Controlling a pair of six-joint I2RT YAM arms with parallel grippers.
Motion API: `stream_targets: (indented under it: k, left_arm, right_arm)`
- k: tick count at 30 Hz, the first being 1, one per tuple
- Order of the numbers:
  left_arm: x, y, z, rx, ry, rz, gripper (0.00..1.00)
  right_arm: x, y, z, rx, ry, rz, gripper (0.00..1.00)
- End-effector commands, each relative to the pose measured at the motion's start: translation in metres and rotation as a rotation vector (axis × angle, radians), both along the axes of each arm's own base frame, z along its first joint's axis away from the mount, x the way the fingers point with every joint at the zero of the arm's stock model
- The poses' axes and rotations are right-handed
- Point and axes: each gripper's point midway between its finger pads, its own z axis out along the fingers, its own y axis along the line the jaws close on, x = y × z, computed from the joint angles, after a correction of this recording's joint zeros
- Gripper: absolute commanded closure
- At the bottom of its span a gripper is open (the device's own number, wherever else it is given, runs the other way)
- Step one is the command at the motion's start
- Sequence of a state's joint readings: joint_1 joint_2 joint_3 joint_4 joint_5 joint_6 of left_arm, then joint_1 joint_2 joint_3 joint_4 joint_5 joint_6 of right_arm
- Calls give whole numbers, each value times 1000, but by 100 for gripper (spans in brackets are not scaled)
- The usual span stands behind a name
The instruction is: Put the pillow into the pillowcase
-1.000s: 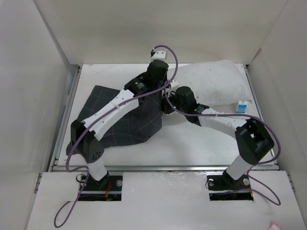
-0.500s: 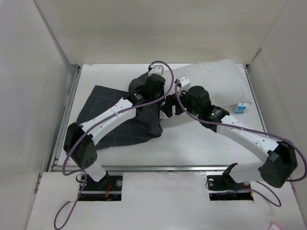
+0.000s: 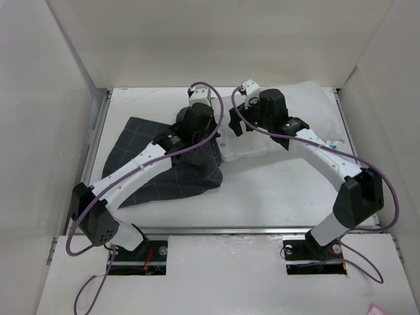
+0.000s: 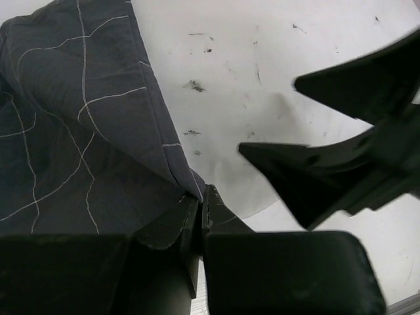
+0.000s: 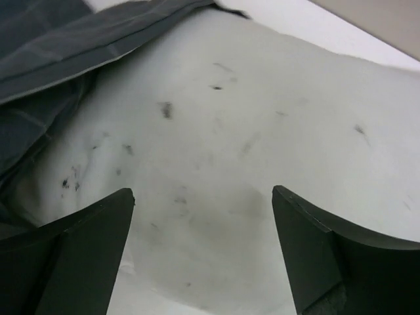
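The dark grid-checked pillowcase [image 3: 157, 170] lies at the left of the table, its right hem lifted. My left gripper [image 3: 215, 133] is shut on that hem [image 4: 197, 190], and the cloth [image 4: 65, 131] hangs away from the jaws. The white speckled pillow [image 3: 308, 108] lies at the back right, with its left end next to the raised hem. My right gripper [image 3: 230, 126] stands open just above that end of the pillow [image 5: 230, 131], its fingertips [image 5: 128, 197] wide apart with nothing between them. The pillowcase edge [image 5: 52, 39] drapes over the pillow's far left corner.
White walls close in the table [image 3: 275, 190] on the left, back and right. A raised metal rail [image 3: 230, 230] runs along the near edge. Both arms meet above the table's middle, and the right arm's fingers [image 4: 315, 170] reach into the left wrist view.
My right gripper has opened and swung back over the pillow's left end. The left arm has shifted left and toward the near edge, still holding the pillowcase hem.
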State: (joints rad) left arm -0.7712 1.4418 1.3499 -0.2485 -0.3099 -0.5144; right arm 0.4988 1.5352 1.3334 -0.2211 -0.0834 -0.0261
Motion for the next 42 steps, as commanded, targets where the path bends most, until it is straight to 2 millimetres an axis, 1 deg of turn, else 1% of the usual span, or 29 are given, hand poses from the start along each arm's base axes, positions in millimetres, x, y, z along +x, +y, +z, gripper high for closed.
stream_targets:
  k: [1,3,4,5,6,8,9,10,11,12,13,15,17,18,19,20,23,25,26,27,29,30,31,32,34,35,37,38,42]
  left_arm:
    - [-1,4,12,-33,-34,22,100]
    - [1,7,6,-19,-20,31,100]
    - [1,7,6,-26,-17,35,100]
    - [1,7,6,-26,-17,35,100]
    - [1,7,6,-26,-17,35,100]
    - [0,7,2,-29,-7,40,100]
    - [2,11,-2,-22,0,49,100]
    - [-4,11,-3,-19,18,29,100]
    - [-5,12,-6,-9,29,29,100]
    - [-8,13,-10,0,46,18,97]
    - [-14,18,-8,-1,58,23,64]
    - [-21,22,-10,-4,76,21,45]
    - [-23,38,0,1,52,83,25]
    - [-23,43,3,-1,45,113,21]
    - [-20,48,4,9,34,140,19]
    - [-14,65,6,22,23,199,19]
    - [6,81,13,50,7,264,17]
    - [32,93,-2,93,40,306,17]
    - [43,93,6,99,27,298,20]
    - [61,93,-6,123,44,304,20]
    - [76,87,-11,146,51,263,20]
    - [86,82,0,155,28,234,21]
    - [95,75,-15,172,58,196,21]
    - [99,71,-17,170,63,188,21]
    - [106,73,-24,189,82,156,21]
    - [106,62,-27,170,88,100,21]
    - [105,56,-35,163,94,64,21]
    - [105,53,-28,161,68,34,21]
    - [99,58,-43,208,87,14,21]
  right_arm:
    - [-4,44,11,-101,-157,357,9]
    - [-7,56,-14,-153,-122,491,7]
    - [-8,63,-12,-149,-122,539,7]
    - [-7,67,-21,-173,-105,544,7]
    - [2,66,-45,-203,-56,524,7]
    - [7,67,-72,-238,-9,509,7]
    - [13,68,-94,-244,34,487,10]
    - [16,69,-103,-249,54,477,14]
    - [21,68,-114,-253,73,453,20]
    - [20,69,-122,-249,98,447,54]
    - [25,72,-123,-229,94,433,75]
    - [20,65,-136,-211,117,405,100]
    - [18,68,-117,-174,50,421,100]
    - [11,66,-121,-172,64,431,100]
    - [9,67,-116,-164,56,439,100]
    - [8,69,-116,-157,58,450,100]
    - [1,72,-114,-137,62,482,100]
    - [0,72,-120,-142,81,483,100]
    - [0,72,-120,-137,87,479,100]
    - [-2,71,-122,-140,98,479,100]
    - [-1,70,-123,-145,97,471,100]
    - [-2,71,-122,-133,105,474,100]
    - [-1,72,-120,-123,98,468,100]
    - [-2,74,-120,-116,100,478,100]
    - [-2,76,-117,-101,96,481,100]
    - [-2,76,-117,-101,96,481,100]
    - [-2,76,-117,-96,102,476,100]
    - [-1,77,-116,-93,94,476,100]
    - [2,76,-116,-87,91,448,100]
